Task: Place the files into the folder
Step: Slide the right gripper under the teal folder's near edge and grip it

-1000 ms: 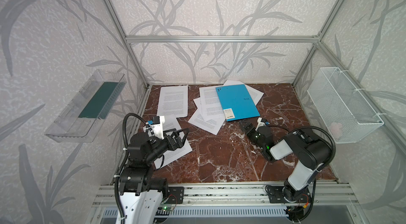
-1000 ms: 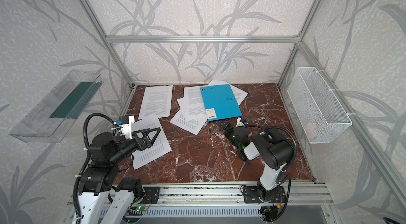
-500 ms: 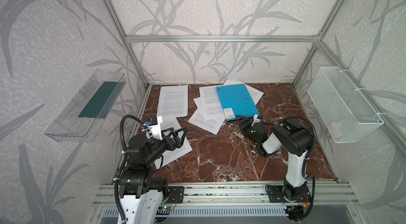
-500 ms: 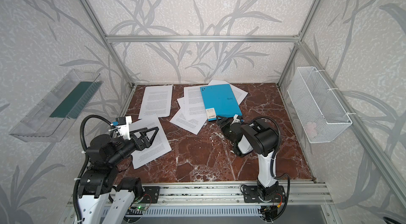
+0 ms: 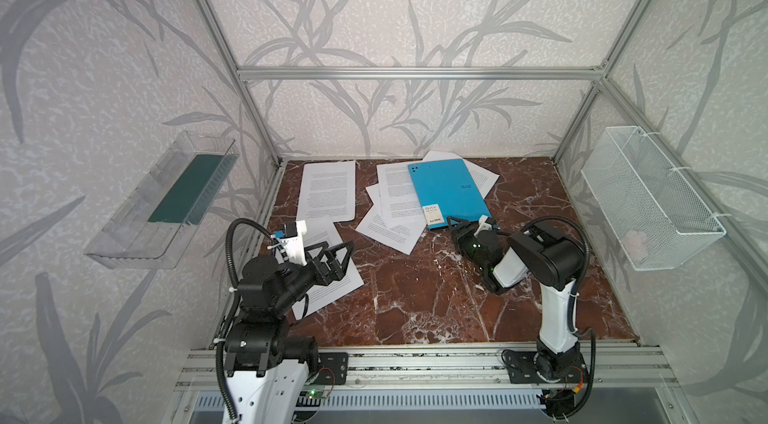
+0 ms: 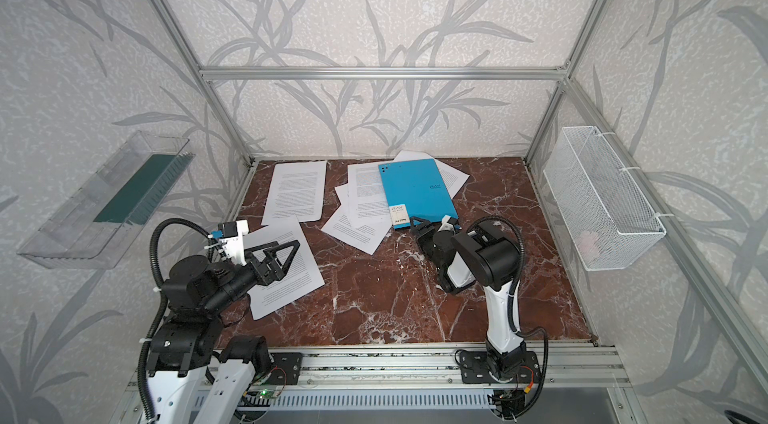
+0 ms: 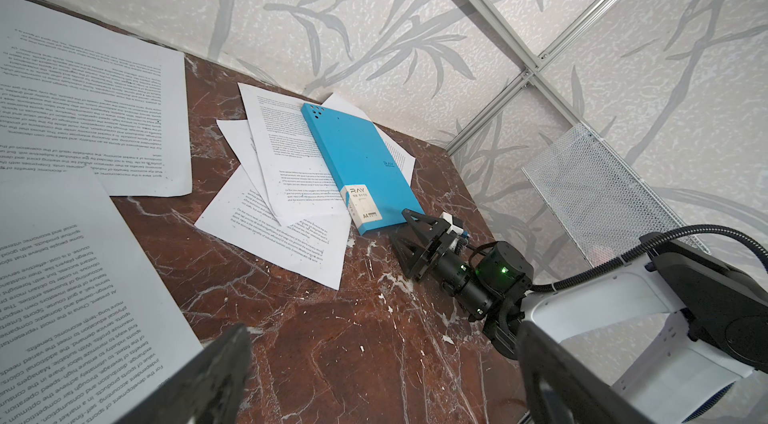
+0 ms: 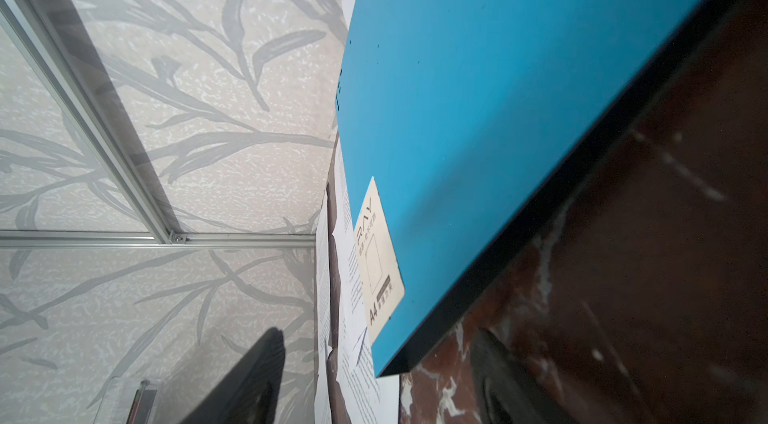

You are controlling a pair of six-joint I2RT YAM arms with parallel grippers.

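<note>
The folder (image 5: 449,189), closed with its blue side up, lay flat toward the back of the desk (image 5: 415,301), overlapping several of the files (image 5: 395,210). Other sheets lay apart at the left, one at the back and one near the front edge. The right hand (image 7: 401,228), jaws parted, sat at the folder's near edge close to its white label (image 7: 360,201), one finger raised and one low by the desk. The right wrist view showed the folder's near corner between the fingers (image 8: 249,380), though contact could not be made out. The left hand (image 5: 338,249), jaws wide apart and holding nothing, hovered above the front-left sheet.
</note>
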